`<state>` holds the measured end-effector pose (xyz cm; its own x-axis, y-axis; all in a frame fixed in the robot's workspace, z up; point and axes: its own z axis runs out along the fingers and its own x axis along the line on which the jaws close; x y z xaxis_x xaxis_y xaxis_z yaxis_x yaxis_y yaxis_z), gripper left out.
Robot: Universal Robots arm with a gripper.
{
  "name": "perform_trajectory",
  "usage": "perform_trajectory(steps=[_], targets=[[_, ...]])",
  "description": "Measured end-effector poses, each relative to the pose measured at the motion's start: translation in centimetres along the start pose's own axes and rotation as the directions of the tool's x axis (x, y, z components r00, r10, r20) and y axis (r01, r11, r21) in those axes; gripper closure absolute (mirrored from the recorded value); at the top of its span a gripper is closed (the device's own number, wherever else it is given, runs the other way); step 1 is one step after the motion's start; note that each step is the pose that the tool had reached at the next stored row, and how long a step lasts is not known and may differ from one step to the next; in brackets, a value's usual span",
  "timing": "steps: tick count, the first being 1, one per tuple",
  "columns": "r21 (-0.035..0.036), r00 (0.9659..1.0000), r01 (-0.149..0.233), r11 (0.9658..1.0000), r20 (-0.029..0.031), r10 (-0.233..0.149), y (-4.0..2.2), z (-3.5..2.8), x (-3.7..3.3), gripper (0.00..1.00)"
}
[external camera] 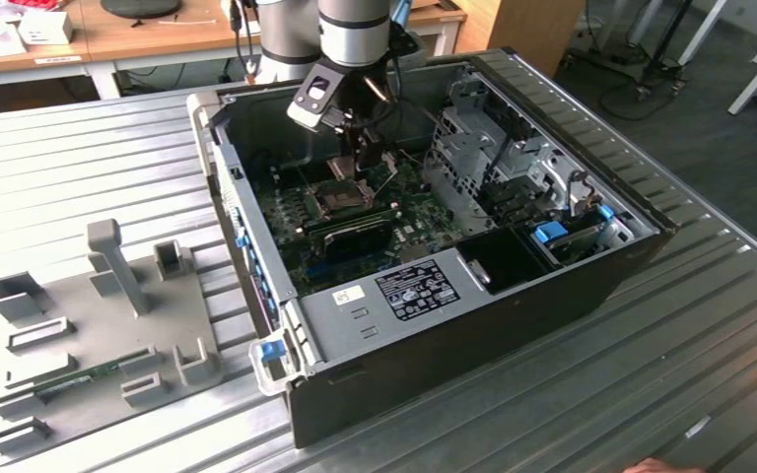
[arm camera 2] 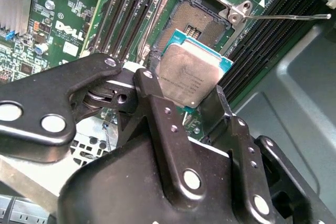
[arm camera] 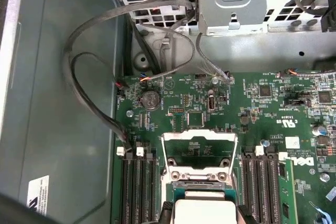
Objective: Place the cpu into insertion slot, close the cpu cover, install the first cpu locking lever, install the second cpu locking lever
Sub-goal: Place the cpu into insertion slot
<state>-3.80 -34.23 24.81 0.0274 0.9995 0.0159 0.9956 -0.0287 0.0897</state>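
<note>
My gripper (arm camera 2: pixel 184 97) is shut on the cpu (arm camera 2: pixel 191 74), a small silvery square chip with a green edge, pinched by its sides between the black fingers (arm camera 2: pixel 149 90). It hangs a little above the insertion slot (arm camera 2: pixel 197 22), a dark square socket that lies open and bare. In the first wrist view the cpu (arm camera: pixel 202 211) sits just before the cpu cover (arm camera: pixel 199 150), a silver frame standing raised. A thin wire locking lever (arm camera 2: pixel 289 17) sticks out beside the slot. In the exterior view my gripper (external camera: pixel 359 166) reaches into the case above the slot (external camera: pixel 339 200).
Black memory strips (arm camera: pixel 137 187) flank the slot on both sides. Looped cables (arm camera: pixel 94 66) and a grey drive cage (external camera: pixel 484 148) stand close by. A grey fixture plate (external camera: pixel 103 315) lies at the exterior view's left. A hand (external camera: pixel 654 466) shows at the bottom edge.
</note>
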Motion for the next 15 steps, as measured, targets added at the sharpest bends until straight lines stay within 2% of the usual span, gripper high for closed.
perform_trajectory(steps=[5,10,12,15], targets=[[-0.0001,1.0000,0.000,1.0000,0.0000,0.000,-0.02,0.11,0.00,0.46],[0.0000,1.0000,0.001,1.0000,-0.0019,-0.001,-0.28,0.73,-0.02,0.46],[0.0001,1.0000,0.001,1.0000,-0.0046,-0.001,-0.42,1.01,-0.02,0.46],[0.0003,0.9999,0.003,1.0000,-0.0120,-0.003,-0.50,1.31,-0.03,0.46]])
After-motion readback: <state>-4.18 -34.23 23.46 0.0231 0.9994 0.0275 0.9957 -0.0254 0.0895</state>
